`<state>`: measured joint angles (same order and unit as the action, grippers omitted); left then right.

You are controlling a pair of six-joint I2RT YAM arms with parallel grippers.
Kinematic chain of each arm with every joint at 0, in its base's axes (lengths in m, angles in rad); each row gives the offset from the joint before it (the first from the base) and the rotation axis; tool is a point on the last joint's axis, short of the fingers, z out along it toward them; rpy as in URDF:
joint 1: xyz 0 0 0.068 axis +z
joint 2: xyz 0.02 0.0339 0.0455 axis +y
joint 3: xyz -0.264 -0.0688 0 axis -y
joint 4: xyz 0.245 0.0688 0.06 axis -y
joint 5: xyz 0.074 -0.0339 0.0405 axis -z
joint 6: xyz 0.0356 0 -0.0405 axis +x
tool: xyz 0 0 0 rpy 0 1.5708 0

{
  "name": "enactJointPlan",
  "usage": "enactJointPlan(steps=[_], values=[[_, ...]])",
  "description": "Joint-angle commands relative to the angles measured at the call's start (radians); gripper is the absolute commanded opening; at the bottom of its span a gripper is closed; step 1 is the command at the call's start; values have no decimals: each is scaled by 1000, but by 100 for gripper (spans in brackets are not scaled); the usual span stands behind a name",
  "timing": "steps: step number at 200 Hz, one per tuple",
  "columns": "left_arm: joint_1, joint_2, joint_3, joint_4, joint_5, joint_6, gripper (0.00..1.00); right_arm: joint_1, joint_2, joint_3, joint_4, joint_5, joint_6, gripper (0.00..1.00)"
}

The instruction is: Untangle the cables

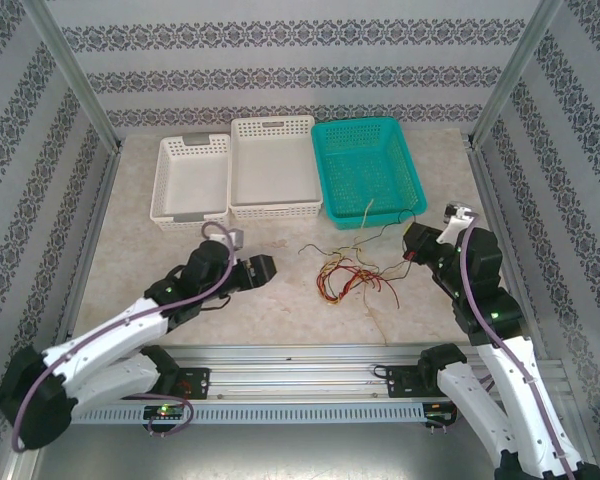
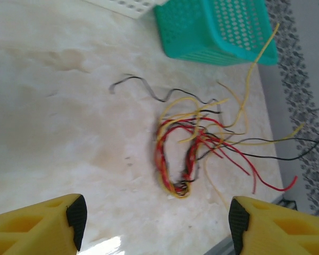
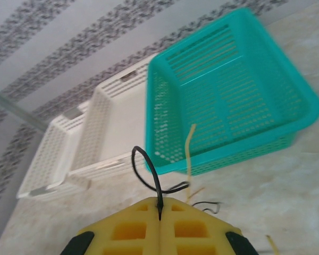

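**Asker:** What stands on the surface (image 1: 160,280), and how many of each?

**Describer:** Three baskets stand in a row along the far edge. A small white basket (image 1: 162,185) touches a larger white basket (image 1: 272,124), and a teal basket (image 1: 358,124) is at the right. All three look empty. Two arms reach in from the near edge, one on each side.

**Asker:** Where are the cables?

**Describer:** The cables (image 1: 348,272) lie in one loose knot on the bare surface, just in front of the teal basket and between the two arms. The left wrist view shows red, yellow and black strands (image 2: 183,154). They cross too thickly to count, and there may be an orange one among the reds. One yellow end rises in front of the teal basket's near wall.

**Asker:** And the jaws?

**Describer:** The left jaws stand wide apart and hold nothing. Their two yellow fingers (image 2: 42,223) sit at the bottom corners of the left wrist view, with the knot beyond them. The right jaws are pressed together on a single black cable (image 3: 148,172), which loops up out of the seam between their yellow fingers (image 3: 127,228).

**Asker:** Is anything hard to make out?

**Describer:** The bottom edge of both wrist views cuts off the fingers. From above, both jaws are small and dark, so their gap cannot be read there.
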<state>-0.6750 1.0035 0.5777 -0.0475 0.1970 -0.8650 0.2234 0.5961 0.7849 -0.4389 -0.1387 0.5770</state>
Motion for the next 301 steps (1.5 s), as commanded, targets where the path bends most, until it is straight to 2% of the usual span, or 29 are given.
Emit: enactJointPlan(steps=[1, 51, 92, 188, 223, 258, 301], values=[[-61, 107, 116, 150, 35, 63, 74, 26, 1, 32, 89, -140, 17, 0], [-190, 430, 380, 159, 27, 110, 76, 94, 16, 79, 107, -133, 11, 0], [-249, 577, 491, 110, 48, 139, 76, 106, 19, 109, 94, -120, -3, 0], [-262, 841, 676, -9, 17, 156, 76, 138, 0, 140, 108, -147, 20, 0], [-258, 903, 735, -53, -28, 144, 75, 155, -19, 130, 118, -162, 28, 0], [-247, 937, 759, -51, -40, 123, 65, 166, -42, 123, 122, -172, 32, 0], [-216, 941, 753, -33, -47, 113, 34, 171, -63, 124, 122, -188, 43, 0]])
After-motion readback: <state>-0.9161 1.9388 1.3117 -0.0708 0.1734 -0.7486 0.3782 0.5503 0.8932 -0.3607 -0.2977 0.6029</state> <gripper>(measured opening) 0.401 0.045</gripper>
